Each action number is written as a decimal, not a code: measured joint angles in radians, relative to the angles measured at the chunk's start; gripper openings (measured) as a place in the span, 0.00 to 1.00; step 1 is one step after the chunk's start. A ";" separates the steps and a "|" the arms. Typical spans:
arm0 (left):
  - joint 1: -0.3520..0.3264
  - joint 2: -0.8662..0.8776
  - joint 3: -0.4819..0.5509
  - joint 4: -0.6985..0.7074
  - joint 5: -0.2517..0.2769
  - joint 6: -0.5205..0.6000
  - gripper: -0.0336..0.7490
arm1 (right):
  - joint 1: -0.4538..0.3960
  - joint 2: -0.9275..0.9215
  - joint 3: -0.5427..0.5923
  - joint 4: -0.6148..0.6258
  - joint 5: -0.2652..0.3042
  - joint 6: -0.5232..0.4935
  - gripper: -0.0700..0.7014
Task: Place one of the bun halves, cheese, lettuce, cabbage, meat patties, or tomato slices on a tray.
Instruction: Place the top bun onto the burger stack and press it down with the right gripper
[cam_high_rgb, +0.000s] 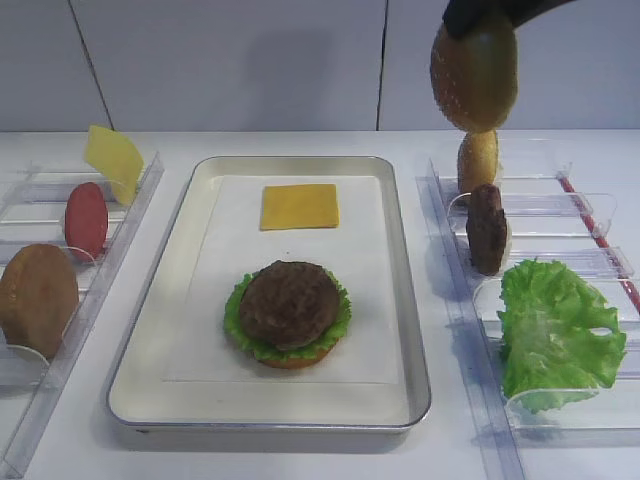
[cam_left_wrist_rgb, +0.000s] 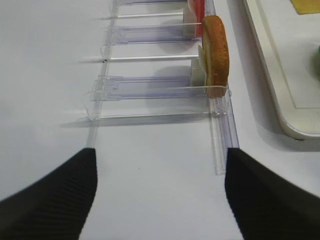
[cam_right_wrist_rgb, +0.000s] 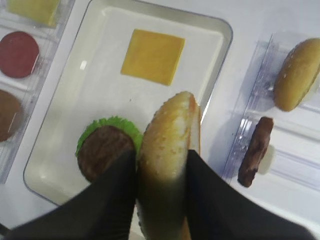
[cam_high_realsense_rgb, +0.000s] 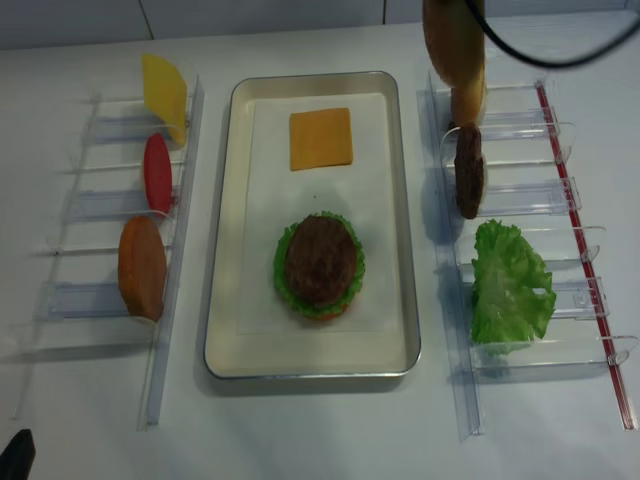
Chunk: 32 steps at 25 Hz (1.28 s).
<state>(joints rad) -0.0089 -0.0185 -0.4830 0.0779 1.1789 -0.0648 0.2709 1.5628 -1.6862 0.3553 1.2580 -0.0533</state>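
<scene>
currently: right end effector (cam_right_wrist_rgb: 162, 170) clamped on the bun top (cam_right_wrist_rgb: 167, 145), held on edge in the air.
bun place: high over the right rack (cam_high_rgb: 600, 262), above the spare bun (cam_high_rgb: 478, 158), right of the tray (cam_high_rgb: 400, 290); not yet over it.
tray contents: cheese (cam_high_rgb: 299, 206) flat at the far end; nearer, a patty (cam_high_rgb: 289, 302) on lettuce (cam_high_rgb: 240, 300) on a bun base.
left end effector: fingers (cam_left_wrist_rgb: 55, 195) spread wide, nothing between them, low over the worktop (cam_left_wrist_rgb: 50, 75) by the left rack (cam_left_wrist_rgb: 220, 125).
step, judged: carry the bun left and set it down on the tray, likely onto the stack.
risk one: the bun is pinched by its edge and glossy, so it could twist or slip in transit.
risk two: released on edge, it may roll or land dome down.
risk three: a low path could clip the rack's patty (cam_high_rgb: 487, 228) or the tray rim.
risk four: pressing down off-centre could shove the stack sideways on the liner.
</scene>
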 joint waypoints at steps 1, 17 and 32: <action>0.000 0.000 0.000 0.000 0.000 0.000 0.72 | 0.000 -0.028 0.036 0.014 0.000 -0.010 0.39; 0.000 0.000 0.000 0.000 0.000 0.000 0.72 | 0.000 -0.310 0.630 0.512 -0.125 -0.380 0.38; 0.000 0.000 0.000 0.000 0.000 0.000 0.72 | 0.000 -0.140 0.771 1.096 -0.100 -0.832 0.38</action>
<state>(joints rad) -0.0089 -0.0185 -0.4830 0.0779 1.1789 -0.0648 0.2709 1.4231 -0.9151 1.4516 1.1579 -0.8851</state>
